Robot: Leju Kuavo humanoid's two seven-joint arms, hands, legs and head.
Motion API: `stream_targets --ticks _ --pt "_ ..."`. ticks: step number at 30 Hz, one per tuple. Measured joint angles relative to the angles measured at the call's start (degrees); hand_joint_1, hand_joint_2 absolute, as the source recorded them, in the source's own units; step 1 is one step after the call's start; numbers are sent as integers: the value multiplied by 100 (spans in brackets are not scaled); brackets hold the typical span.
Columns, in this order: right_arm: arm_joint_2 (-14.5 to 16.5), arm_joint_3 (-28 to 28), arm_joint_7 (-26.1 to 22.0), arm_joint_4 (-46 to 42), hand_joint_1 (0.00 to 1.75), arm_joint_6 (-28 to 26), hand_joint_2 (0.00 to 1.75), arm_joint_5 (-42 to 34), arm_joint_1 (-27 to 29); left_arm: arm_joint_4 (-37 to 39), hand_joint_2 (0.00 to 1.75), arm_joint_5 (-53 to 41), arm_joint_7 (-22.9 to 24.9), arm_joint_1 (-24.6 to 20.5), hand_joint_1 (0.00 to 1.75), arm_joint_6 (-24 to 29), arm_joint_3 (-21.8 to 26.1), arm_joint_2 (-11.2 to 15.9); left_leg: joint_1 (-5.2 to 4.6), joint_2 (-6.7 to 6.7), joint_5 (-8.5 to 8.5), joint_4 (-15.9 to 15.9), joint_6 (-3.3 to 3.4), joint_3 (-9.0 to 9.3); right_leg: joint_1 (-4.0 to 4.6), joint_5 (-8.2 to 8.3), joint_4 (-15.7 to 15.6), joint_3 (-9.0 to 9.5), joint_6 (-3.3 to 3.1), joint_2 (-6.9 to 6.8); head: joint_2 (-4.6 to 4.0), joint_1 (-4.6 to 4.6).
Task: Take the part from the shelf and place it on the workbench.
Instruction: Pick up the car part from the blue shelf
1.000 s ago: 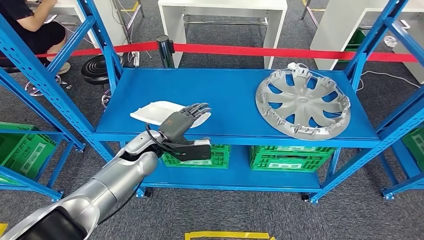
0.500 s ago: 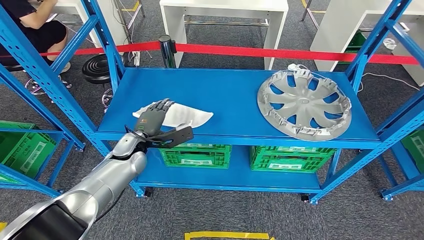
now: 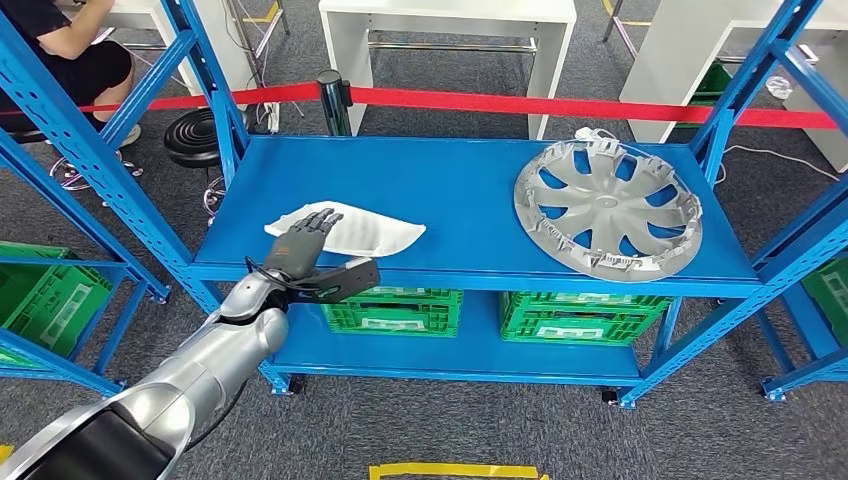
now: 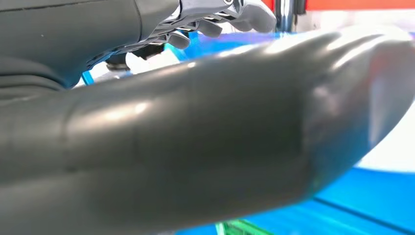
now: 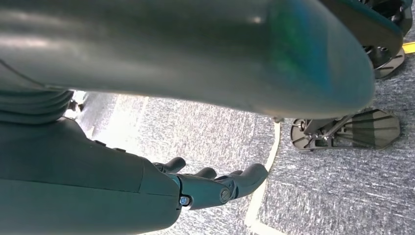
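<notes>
left hand [image 3: 305, 240] lies flat, fingers [image 3: 318, 219] stretched out over the near end of the white part [image 3: 365, 232] on the blue shelf [image 3: 470, 190], gripping nothing. grey hubcap [image 3: 606, 207] lies well beyond the fingertips. right hand [image 5: 205, 188] hangs loosely curled, empty.

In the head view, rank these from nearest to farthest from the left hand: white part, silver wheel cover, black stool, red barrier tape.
1. white part: on the shelf's left, under the left hand's fingers.
2. black stool: on the floor behind the shelf's left post.
3. red barrier tape: stretched behind the shelf; its closest stretch rivals the stool, too close to call.
4. silver wheel cover: shelf's far right.
</notes>
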Motion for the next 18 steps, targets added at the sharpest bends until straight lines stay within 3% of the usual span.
stream_targets --ticks 8,15,17,18 --pt "1 -1 -56 0 0 11 0 4 2 7 0 150 -243 -1 0 -126 231 -22 -8 0 -4 9 6 -3 -9 3 -4 0 5 1 0 -1" --pt "6 -2 -55 0 0 11 0 4 3 1 0 164 -295 -5 0 -136 325 -32 -13 8 -9 -27 91 24 -34 -11 -9 12 89 -5 0 -2" --pt "4 -2 -55 0 0 11 0 4 3 -8 0 166 -314 -17 0 -137 345 -51 32 28 25 -115 135 80 -27 -155 240 -103 127 -26 0 9" --pt "2 -2 -56 0 0 11 0 4 3 -10 0 170 -324 -19 0 -138 350 -62 44 39 31 -135 146 96 -37 -304 544 -258 142 -39 0 18"
